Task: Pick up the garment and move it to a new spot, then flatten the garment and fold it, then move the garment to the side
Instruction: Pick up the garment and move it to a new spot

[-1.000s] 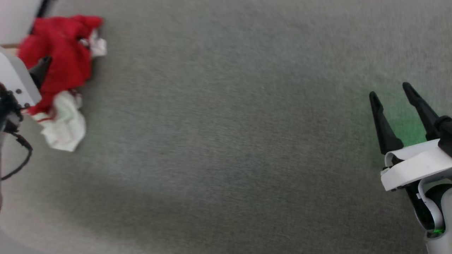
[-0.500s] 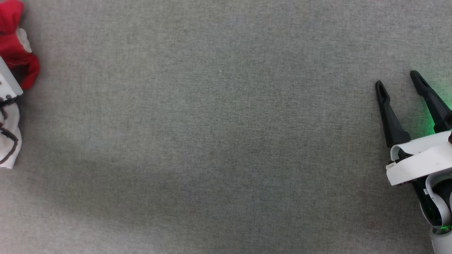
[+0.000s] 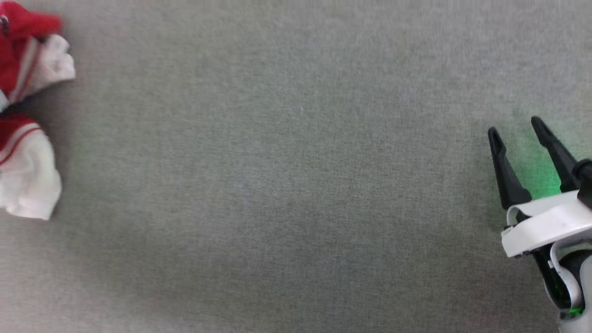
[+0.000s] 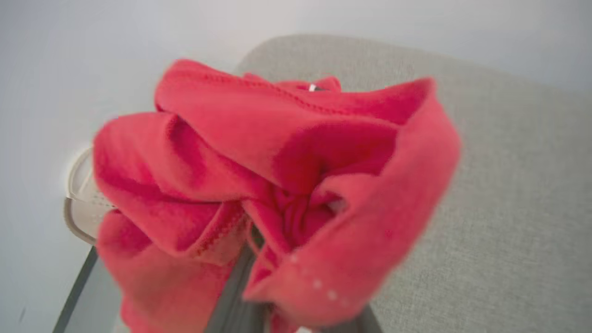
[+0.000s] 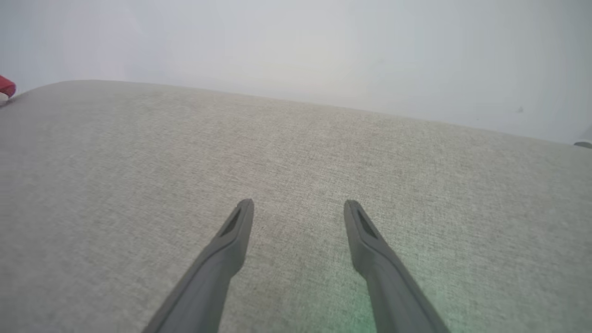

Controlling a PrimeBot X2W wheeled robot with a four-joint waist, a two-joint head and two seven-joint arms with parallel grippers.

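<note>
The garment point(image 3: 21, 134) hangs bunched at the far left edge of the surface point(image 3: 296, 185). In the head view its red body is uppermost, and a white sleeve with striped trim droops below it.

Left pincer point(image 4: 277, 259): closed on the garment. The red cloth gathers into a tight knot where the fingers point(image 4: 233, 296) meet, and loose folds spill around them. You cannot tell how many layers are caught.

Right pincer point(image 3: 515, 129): jaws standing wide and holding nothing. It sits low over the surface near the right edge, well apart from the garment.

Findings on risk:
- The hold is on a crumpled wad, not a seam or hem. A single layer could pull free and drop the bundle.
- The garment sits at the surface's edge. If you release there, part of it may slide off towards the pale round rim point(image 4: 78, 199) seen beyond it.
- The drooping sleeve may drag and twist under the body, which would make flattening harder.
- The print is not visible, so you cannot confirm which face will land uppermost.
</note>
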